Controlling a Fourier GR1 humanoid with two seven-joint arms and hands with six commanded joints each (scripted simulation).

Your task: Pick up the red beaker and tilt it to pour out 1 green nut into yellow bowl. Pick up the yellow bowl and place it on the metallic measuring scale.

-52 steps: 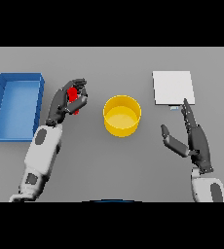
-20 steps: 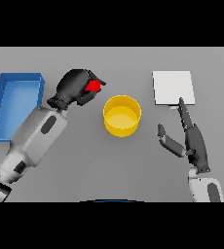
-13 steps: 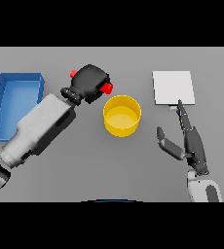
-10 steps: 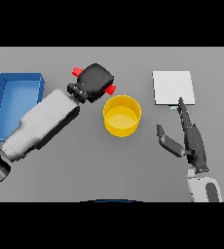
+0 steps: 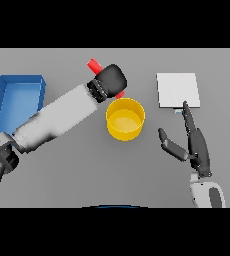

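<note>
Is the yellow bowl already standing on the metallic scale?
No, the yellow bowl stands on the grey table, left of the metallic scale.

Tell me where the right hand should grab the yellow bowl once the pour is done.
Probably the yellow bowl by its right wall, coming from the right: the right hand waits open on that side, and the left hand with the red beaker crowds the far-left rim.

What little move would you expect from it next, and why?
Probably a further tip of the red beaker toward the round yellow bowl. The left hand holds the beaker tilted at the bowl's far rim, and no green nut shows in the bowl.
</note>
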